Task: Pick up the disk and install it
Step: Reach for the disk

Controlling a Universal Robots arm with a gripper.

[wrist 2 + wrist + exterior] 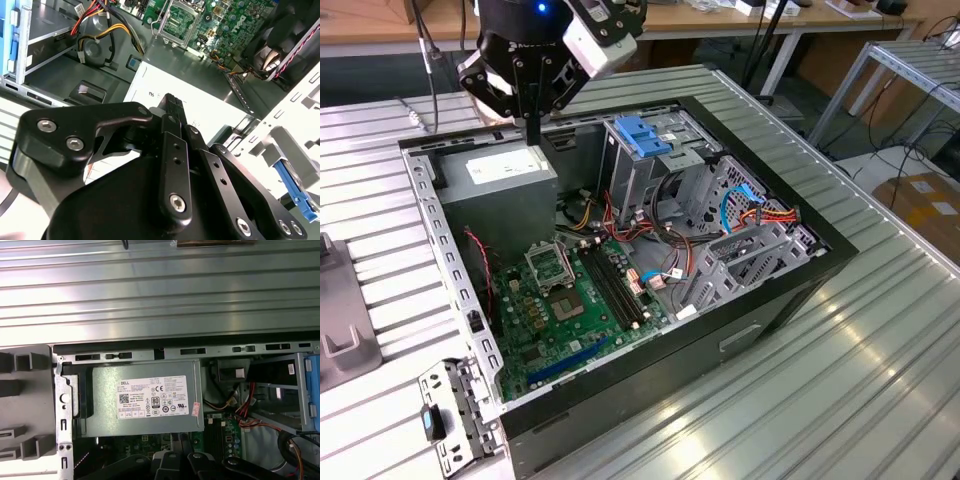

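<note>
My gripper [532,138] hangs over the back corner of the open computer case [780,290], at the exterior view's left, just above the grey power supply box [505,172]. In the second wrist view the black fingers [172,102] are pressed together with nothing between them, over the box's white label [200,107]. A blue plastic piece [642,135] sits on top of the grey drive cage [635,180], to the exterior view's right of the gripper. I cannot tell whether it belongs to the disk. No dark drive body can be made out.
The case lies open on a ribbed metal table [840,380]. The green motherboard [570,300] and loose red, orange and blue cables [760,215] fill its floor. A loose metal bracket [450,420] lies at the case's near corner, beside a grey fixture [340,320].
</note>
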